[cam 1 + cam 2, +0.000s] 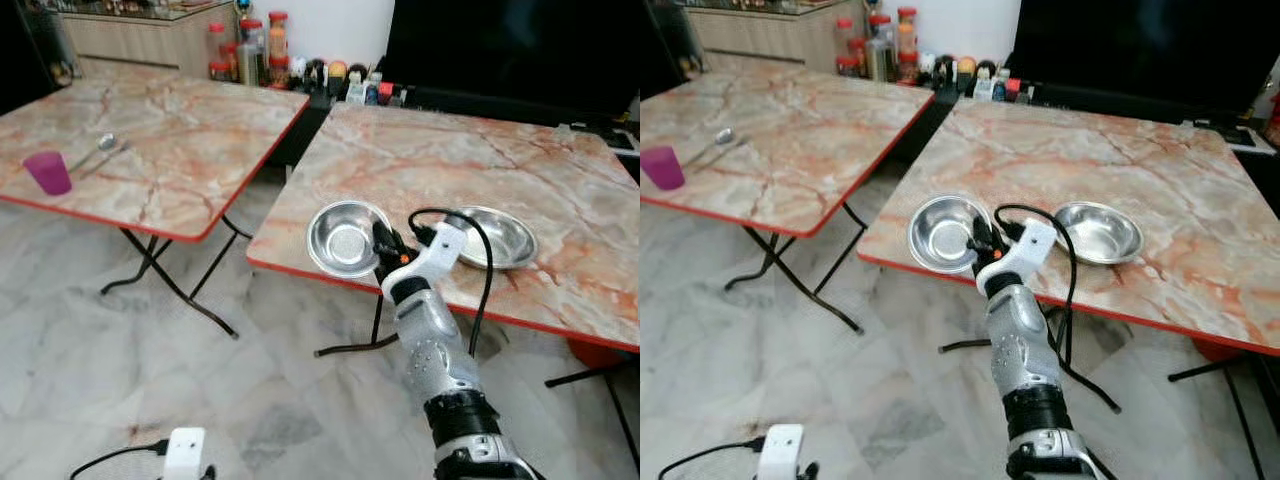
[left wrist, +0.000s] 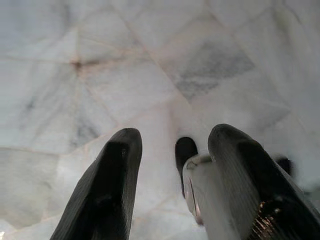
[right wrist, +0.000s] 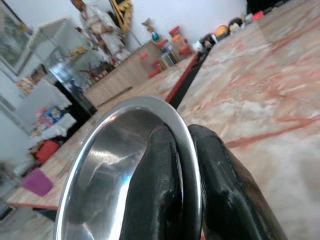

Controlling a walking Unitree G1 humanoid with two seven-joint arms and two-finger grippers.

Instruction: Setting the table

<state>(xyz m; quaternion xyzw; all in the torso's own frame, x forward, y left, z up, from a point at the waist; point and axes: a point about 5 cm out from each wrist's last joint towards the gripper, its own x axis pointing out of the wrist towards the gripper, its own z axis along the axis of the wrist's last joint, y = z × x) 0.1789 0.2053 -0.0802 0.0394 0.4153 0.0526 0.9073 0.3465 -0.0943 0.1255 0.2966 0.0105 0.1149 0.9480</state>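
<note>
Tables: two marble-topped, red-edged (image 1: 520,170) | floor: pale marble (image 1: 80,350) | right pincer (image 1: 382,247) clamps steel bowl (image 1: 345,236) rim

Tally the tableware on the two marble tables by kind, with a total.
Steel bowls: 2, one pinched at its rim by the right tool, one beside it
Purple cup: 1
Spoon: 1
Fork: 1
Total: 5

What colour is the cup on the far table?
Purple-pink cup; clearest in the left eye view.
</note>
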